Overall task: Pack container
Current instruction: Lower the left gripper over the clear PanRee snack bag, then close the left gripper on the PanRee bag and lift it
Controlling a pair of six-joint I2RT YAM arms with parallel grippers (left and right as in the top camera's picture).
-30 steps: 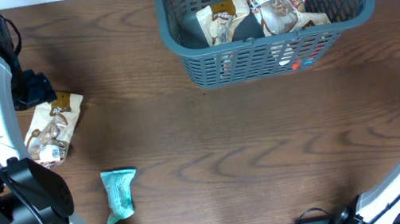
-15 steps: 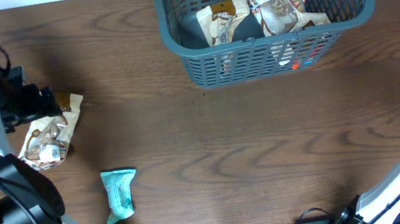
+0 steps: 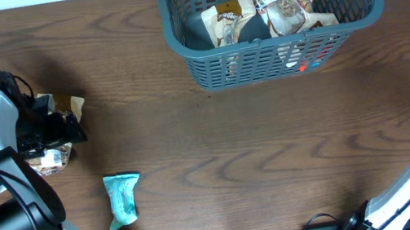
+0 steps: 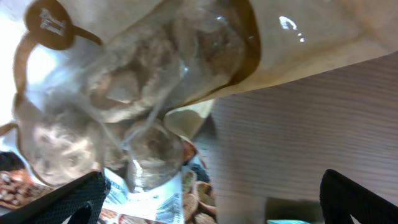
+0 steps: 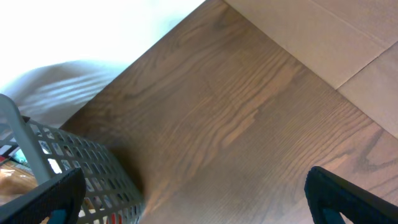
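While your left gripper (image 3: 55, 132) hangs with its jaws spread wide, the brown snack pouch (image 4: 155, 99) lies right beneath it and fills over half of the left wrist view. Whether the fingers already touch the film, I cannot tell. The container (image 3: 262, 60) sits well apart from that gripper, ahead of it and off to its right across the table (image 3: 274, 137), with several packets already lying inside. A teal packet (image 3: 123, 198) rests on the wood behind the gripper and slightly to its right.

Treat the pouch as light, soft and crinkly. Its clear film probably slips, and the lumps inside will shift, so close across the body below the fold, not on a loose corner.

The container looks stiff and light for its bulk. It will likely slide on the smooth wood if you bump it, so come in above the thick rim and let go over the open base. Should you need to move it, the rim is the place to pinch, since the slotted walls offer little.

Your right gripper (image 5: 199, 208) is likewise spread and holds nothing, with a corner of the container to its front left.
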